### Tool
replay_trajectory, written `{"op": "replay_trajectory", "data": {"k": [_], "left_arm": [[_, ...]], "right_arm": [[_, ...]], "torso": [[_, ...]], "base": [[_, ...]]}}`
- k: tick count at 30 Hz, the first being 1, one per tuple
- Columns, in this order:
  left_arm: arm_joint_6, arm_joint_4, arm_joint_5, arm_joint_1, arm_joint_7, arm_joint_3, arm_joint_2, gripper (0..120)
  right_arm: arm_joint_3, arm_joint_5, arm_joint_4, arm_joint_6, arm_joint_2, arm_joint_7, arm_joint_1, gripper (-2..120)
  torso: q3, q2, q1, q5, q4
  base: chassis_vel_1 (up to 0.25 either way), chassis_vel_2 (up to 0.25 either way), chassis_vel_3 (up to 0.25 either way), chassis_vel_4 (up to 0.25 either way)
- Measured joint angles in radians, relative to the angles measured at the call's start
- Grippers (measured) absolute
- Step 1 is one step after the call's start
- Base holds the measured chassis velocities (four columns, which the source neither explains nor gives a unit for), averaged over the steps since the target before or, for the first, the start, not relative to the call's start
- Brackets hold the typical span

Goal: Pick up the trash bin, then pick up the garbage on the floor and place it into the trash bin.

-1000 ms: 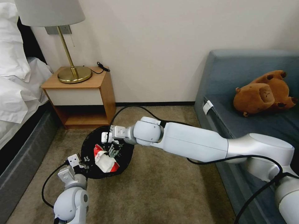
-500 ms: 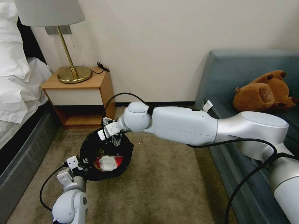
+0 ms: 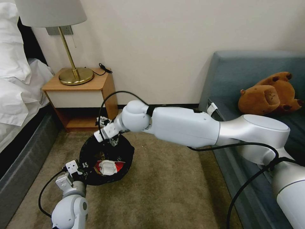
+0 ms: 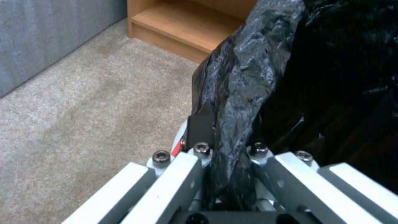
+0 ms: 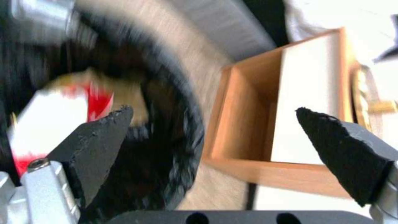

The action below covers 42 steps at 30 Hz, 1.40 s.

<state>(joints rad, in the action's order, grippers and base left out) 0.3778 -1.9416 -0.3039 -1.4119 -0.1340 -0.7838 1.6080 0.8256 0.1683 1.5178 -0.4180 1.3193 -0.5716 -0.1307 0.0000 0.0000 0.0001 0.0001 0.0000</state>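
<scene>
Now | left gripper [image 3: 83, 167] clamps trash bin [image 3: 122, 149] rim | right gripper [image 5: 215, 124] above bin, fingers spread, empty | red-white wrapper [image 3: 108, 167] inside bin

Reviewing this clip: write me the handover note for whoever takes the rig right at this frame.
Left pincer: shut on the trash bin, pinching its black-bagged rim on the left side, over the carpet.
Right pincer: open and empty, at the bin's far rim by the nightstand.
Done: red-white wrapper lies inside the bin, on top of something brownish I cannot identify.
Left: no litter shows on the carpet in the head view; confirm the other pieces are in the bin or look for them elsewhere. The plush toy on the sofa is not garbage.
</scene>
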Motion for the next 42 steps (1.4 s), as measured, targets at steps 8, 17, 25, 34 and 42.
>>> {"op": "replay_trajectory", "data": {"k": [8,17,25,34,42], "left_arm": [[0.006,0.011,0.005,0.005,-0.001,-0.001,0.000,1],[0.007,0.023,0.008,0.000,-0.001,-0.013,-0.022,1],[0.012,0.015,0.022,-0.004,-0.003,0.002,-0.023,1],[0.028,-0.002,-0.055,0.000,-0.015,0.002,-0.041,1],[0.063,-0.015,-0.224,0.023,-0.084,-0.027,-0.070,1]], "right_arm": [[-0.351,0.326,0.156,0.006,-0.140,0.336,0.301,100],[-0.738,0.390,0.298,0.102,-0.223,0.537,0.639,100],[-1.014,0.380,0.422,0.114,-0.194,0.641,0.863,100],[-1.157,0.334,0.469,0.326,-0.112,0.597,1.155,100],[-1.183,0.247,0.450,0.416,-0.056,0.556,1.289,100]], "torso": [[0.000,0.000,0.000,0.0004,0.0001],[0.000,0.000,0.000,0.0002,0.0001],[0.000,0.000,0.000,-0.0001,-0.0001],[0.000,0.000,0.000,0.0000,0.0000],[0.000,0.000,0.000,-0.0002,0.0001]], "base": [[0.000,0.000,0.000,0.000],[0.000,0.000,0.000,0.000],[0.000,0.000,0.000,0.000],[0.000,0.000,0.000,0.000],[0.000,0.000,0.000,0.000]]}}
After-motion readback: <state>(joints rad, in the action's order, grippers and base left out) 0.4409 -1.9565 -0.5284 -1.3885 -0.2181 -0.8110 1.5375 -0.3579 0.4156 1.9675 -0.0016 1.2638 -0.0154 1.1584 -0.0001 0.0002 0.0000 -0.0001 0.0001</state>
